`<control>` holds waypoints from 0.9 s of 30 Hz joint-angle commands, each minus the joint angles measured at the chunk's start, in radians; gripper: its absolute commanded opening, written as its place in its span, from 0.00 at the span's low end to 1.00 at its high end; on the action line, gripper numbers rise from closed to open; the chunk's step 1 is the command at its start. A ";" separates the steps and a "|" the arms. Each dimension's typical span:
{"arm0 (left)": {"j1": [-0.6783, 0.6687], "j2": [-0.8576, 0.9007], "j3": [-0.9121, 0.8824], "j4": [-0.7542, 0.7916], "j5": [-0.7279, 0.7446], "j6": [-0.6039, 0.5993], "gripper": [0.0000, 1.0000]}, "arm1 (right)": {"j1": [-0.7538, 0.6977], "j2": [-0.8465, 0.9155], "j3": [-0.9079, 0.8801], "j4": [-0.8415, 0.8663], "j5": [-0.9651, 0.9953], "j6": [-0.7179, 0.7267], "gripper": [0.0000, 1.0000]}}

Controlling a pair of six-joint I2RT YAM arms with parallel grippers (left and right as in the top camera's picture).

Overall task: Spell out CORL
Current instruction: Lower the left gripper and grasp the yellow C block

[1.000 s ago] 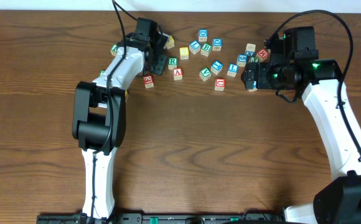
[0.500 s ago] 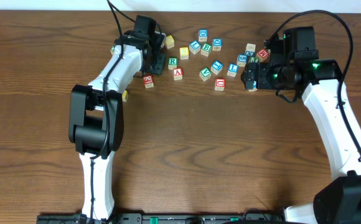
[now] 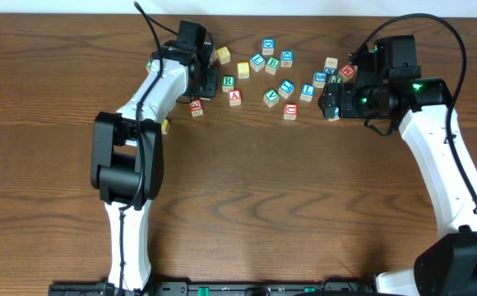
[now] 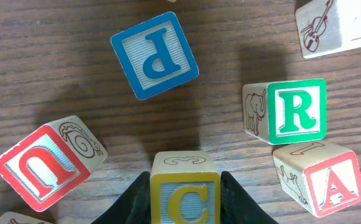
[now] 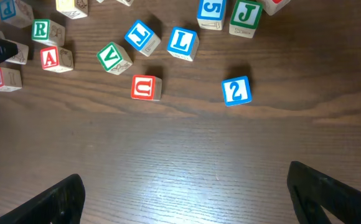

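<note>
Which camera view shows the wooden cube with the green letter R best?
The left wrist view: the wooden cube with the green R is large and sharp, an elephant drawn on its side. Overhead it is tiny; the right wrist view shows it small, top left.

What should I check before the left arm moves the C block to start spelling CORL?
1. Left gripper closed on C block: ok, fingers against both sides.
2. R block in view, letter up: ok.
3. L block in view, letter up: ok.
4. O block found: cannot tell, no O face shows.
5. Right gripper open and empty: ok.
</note>
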 commanded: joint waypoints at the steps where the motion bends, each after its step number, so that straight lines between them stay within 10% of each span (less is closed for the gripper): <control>1: 0.001 -0.046 0.018 -0.019 -0.006 -0.031 0.28 | 0.008 0.002 0.021 -0.001 0.004 0.011 0.99; 27: -0.084 -0.367 -0.004 -0.639 -0.005 -0.241 0.25 | 0.009 0.002 0.021 0.000 0.004 0.012 0.99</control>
